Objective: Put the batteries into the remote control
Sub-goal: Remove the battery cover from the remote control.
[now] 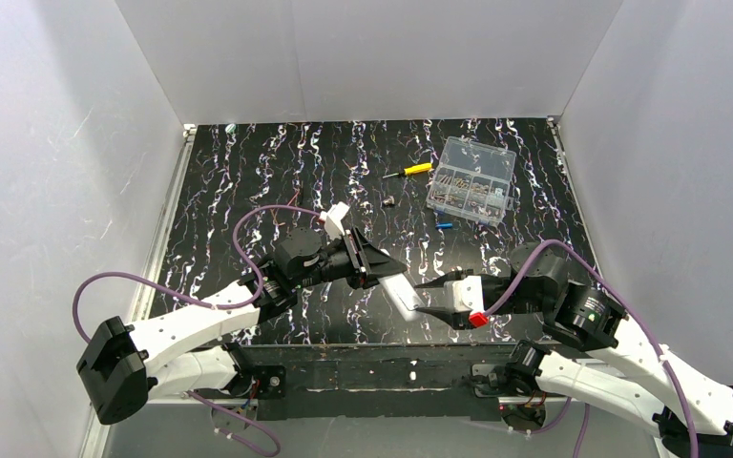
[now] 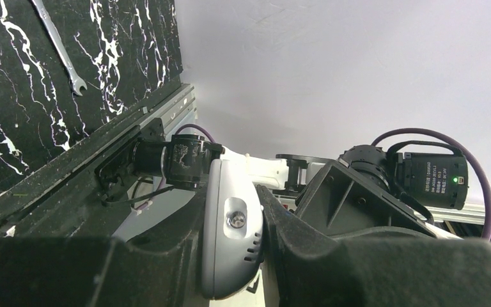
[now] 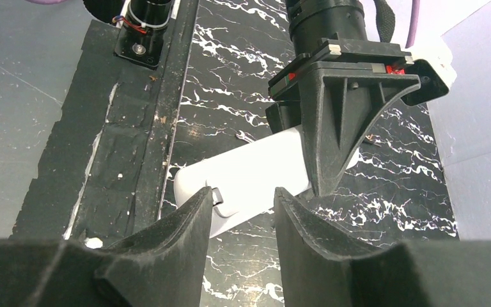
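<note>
Task barely started, by my judgement: no battery is in the remote yet. The remote (image 1: 403, 292) is off the surface, held in the air over the middle of the near edge. The left gripper (image 1: 391, 274) is clamped on it across its width, and the left wrist view shows the white body pinched tight between the fingers. The right gripper (image 3: 241, 195) has its jaws apart, straddling the free end of the remote, with one finger just beside a small grey tab (image 3: 216, 195) there. It holds nothing. This is probably work on the battery cover, but I cannot tell whether the cover is on or off.

One battery (image 1: 444, 226), blue, lies on the surface right of the middle, well apart from both grippers. No second one is visible. Left to do: open or confirm the compartment, fetch the battery, seat it, close up.

Around:
- A clear box (image 1: 471, 181) of small parts sits toward the far right corner, just beyond the battery.
- A yellow screwdriver (image 1: 410, 170) lies left of the box, near the far edge.
- A small dark bit (image 1: 390, 201) lies near the screwdriver; too small to identify.
- A wrench (image 2: 57, 45) lies flat on the surface, seen only in the wrist views.

Nothing lies between the right gripper and the battery. The box is close behind it, so a pick has little room on that side.
</note>
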Action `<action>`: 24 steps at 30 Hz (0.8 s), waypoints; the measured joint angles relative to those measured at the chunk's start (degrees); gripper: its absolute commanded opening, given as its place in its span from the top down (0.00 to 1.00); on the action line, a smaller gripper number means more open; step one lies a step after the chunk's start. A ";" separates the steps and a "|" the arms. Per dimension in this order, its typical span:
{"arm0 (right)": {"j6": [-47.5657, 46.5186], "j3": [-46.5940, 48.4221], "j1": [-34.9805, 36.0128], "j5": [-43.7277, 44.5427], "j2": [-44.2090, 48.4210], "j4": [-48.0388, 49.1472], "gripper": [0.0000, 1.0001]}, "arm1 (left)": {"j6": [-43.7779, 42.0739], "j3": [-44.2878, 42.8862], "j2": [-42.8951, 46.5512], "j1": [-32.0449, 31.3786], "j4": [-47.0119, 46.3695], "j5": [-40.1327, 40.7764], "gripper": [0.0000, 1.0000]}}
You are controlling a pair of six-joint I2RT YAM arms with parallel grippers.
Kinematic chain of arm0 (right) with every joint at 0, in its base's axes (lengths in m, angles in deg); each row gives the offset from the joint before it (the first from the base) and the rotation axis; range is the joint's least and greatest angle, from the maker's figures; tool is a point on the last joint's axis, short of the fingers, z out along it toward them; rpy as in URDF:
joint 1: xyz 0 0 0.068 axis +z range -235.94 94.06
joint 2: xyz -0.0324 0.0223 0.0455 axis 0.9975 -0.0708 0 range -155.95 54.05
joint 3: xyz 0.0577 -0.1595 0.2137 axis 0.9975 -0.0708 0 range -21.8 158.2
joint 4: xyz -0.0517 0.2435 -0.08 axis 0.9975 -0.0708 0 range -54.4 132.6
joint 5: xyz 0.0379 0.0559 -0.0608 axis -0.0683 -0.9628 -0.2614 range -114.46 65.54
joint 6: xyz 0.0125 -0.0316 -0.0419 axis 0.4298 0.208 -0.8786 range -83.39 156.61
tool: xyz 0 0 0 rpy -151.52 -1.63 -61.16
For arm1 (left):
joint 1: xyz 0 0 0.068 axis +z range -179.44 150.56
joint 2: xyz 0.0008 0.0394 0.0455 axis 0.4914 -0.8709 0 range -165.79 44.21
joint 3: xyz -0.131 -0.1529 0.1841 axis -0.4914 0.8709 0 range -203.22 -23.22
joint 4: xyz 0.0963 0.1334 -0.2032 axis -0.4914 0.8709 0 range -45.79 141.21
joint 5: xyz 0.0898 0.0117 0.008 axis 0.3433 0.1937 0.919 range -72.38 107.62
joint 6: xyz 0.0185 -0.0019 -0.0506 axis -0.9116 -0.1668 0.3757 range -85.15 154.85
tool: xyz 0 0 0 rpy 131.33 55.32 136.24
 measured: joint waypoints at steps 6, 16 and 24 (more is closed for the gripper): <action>-0.76 0.00 0.00 -0.24 0.00 -0.55 0.49 | 0.04 0.00 -0.07 -0.02 0.00 -0.35 1.00; -0.83 0.00 0.00 0.39 1.20 -1.11 0.49 | 0.13 0.00 -1.57 -0.11 -0.46 -0.96 1.00; -0.83 0.00 0.00 1.03 1.25 -1.03 0.47 | 0.22 0.00 -1.62 -0.11 -1.03 -1.01 1.00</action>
